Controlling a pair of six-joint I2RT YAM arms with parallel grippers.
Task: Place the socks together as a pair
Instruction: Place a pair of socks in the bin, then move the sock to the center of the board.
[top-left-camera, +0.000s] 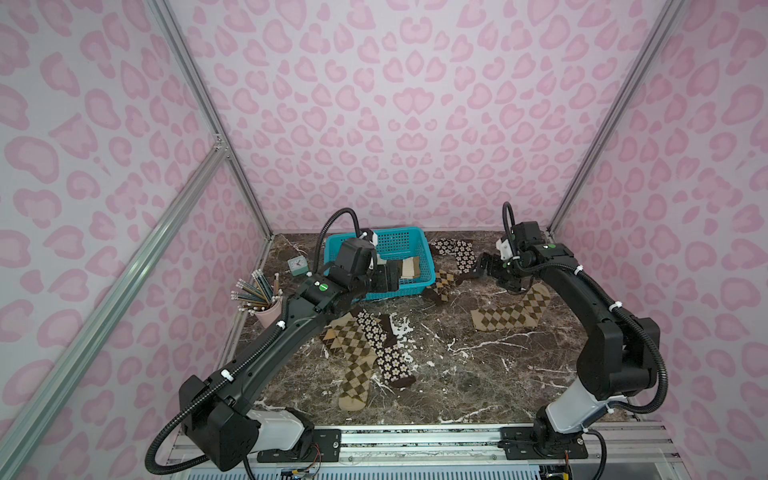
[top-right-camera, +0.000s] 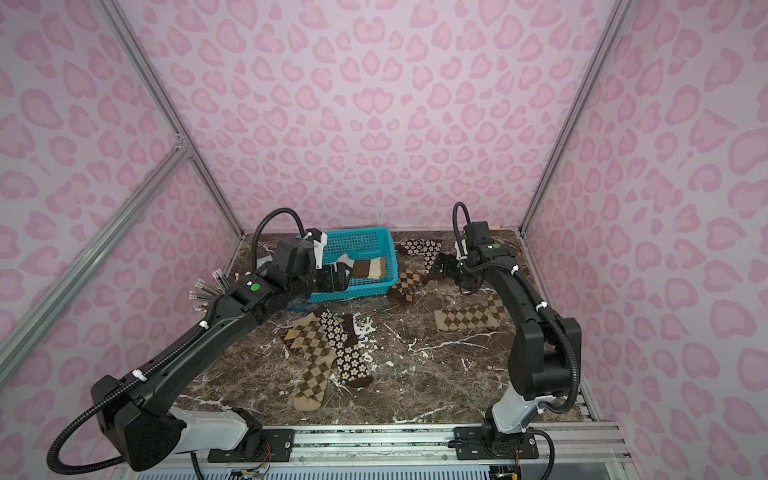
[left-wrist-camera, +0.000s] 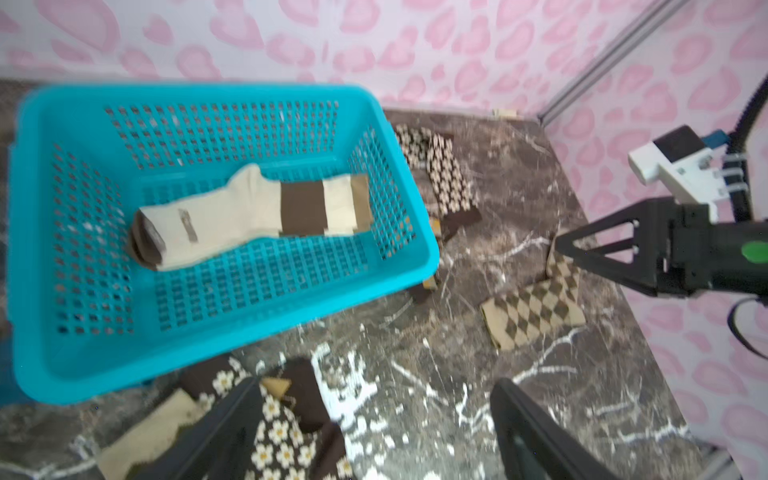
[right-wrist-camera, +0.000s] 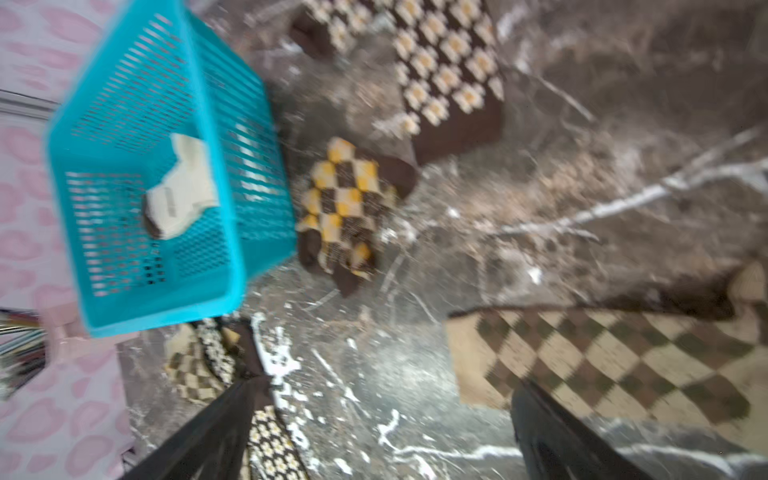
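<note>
Two cream socks with brown stripes (left-wrist-camera: 249, 216) lie stacked in the blue basket (top-left-camera: 395, 241). My left gripper (left-wrist-camera: 374, 436) hovers at the basket's front edge (top-left-camera: 384, 280), open and empty. My right gripper (right-wrist-camera: 382, 436) hangs open and empty to the right of the basket (top-left-camera: 484, 266). A brown-orange argyle sock (top-left-camera: 442, 282) is crumpled against the basket's right side. One flowered dark brown sock (top-left-camera: 457, 249) lies at the back, another (top-left-camera: 382, 345) in front beside a tan-olive argyle sock (top-left-camera: 353, 353). A matching argyle sock (top-left-camera: 511, 311) lies under the right arm.
A pink cup of pencils (top-left-camera: 266, 307) and a small clock (top-left-camera: 297, 266) stand at the left edge of the marble table (top-left-camera: 478, 374). Pink patterned walls with aluminium posts close in three sides.
</note>
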